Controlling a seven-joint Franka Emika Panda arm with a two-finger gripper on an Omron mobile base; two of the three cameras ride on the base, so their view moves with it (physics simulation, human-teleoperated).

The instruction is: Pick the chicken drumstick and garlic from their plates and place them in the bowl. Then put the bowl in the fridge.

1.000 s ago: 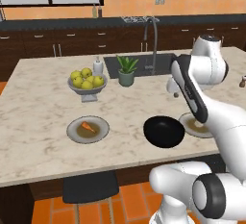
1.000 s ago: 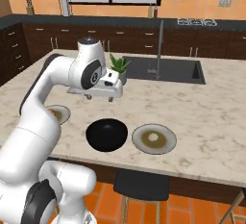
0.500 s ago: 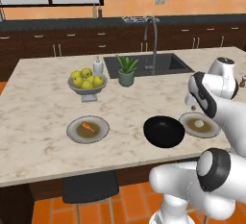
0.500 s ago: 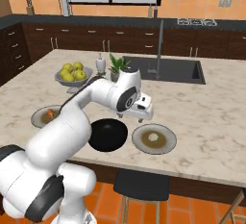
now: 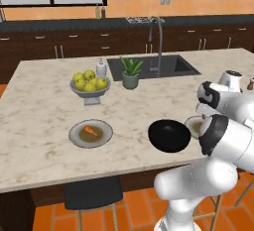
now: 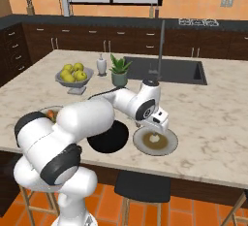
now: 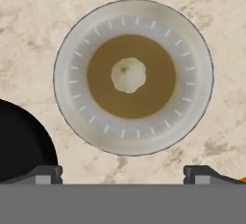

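Nothing is in the black bowl (image 5: 169, 135) yet. The tool (image 6: 156, 127) hangs wide open over the garlic (image 7: 128, 75); the chicken drumstick (image 5: 90, 131) waits on its plate (image 5: 79, 137).

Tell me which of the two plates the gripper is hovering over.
The plate holding the garlic, right beside the black bowl. The open gripper hangs above it. The other plate, with the chicken drumstick, lies farther off.
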